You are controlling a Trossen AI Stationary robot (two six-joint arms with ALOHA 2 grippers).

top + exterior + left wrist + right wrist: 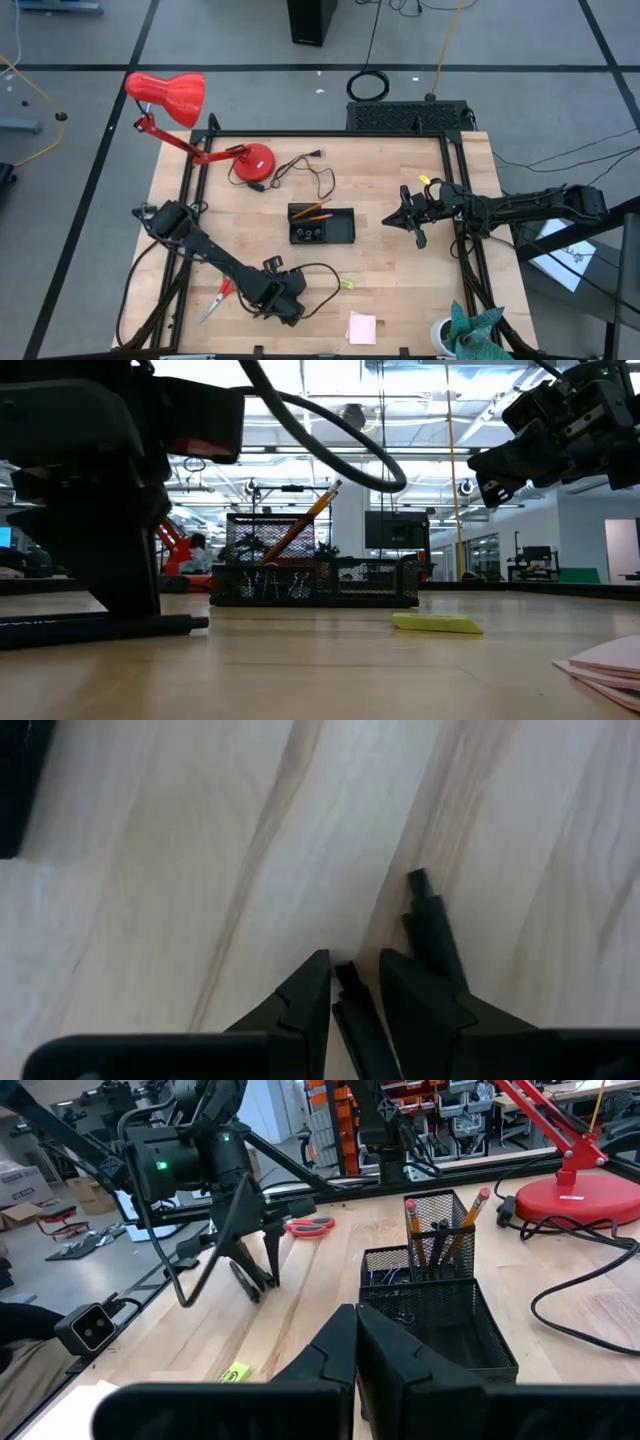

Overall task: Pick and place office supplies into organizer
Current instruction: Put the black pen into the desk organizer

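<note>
My left gripper [285, 308] [352, 962] stands near the table's front edge, pointing steeply down, part open around a dark pen [352, 1010]. A second dark pen [432, 925] [110, 625] lies flat on the wood beside its fingers. The black organizer [322, 225] [430, 1310] sits mid-table with orange pencils [310, 515] upright in its mesh cup. Red-handled scissors [215, 300], a small yellow item [347, 284] and a pink sticky pad [362, 327] lie on the table. My right gripper [405, 220] [357, 1330] hovers shut, level, to the right of the organizer. My left gripper has the dark pen between its two fingers, with the pen's end [346, 972] showing just past the fingertips. The fingers come from above, slanting steeply down, and the pen lies across them. Whether that end touches the table I cannot tell.
A red desk lamp [170, 95] stands on its base [250, 160] at the far left, its black cord [310, 178] trailing toward the organizer. A black frame rail [190, 200] runs along the table's left side. Some bare wood lies between organizer and front edge.
</note>
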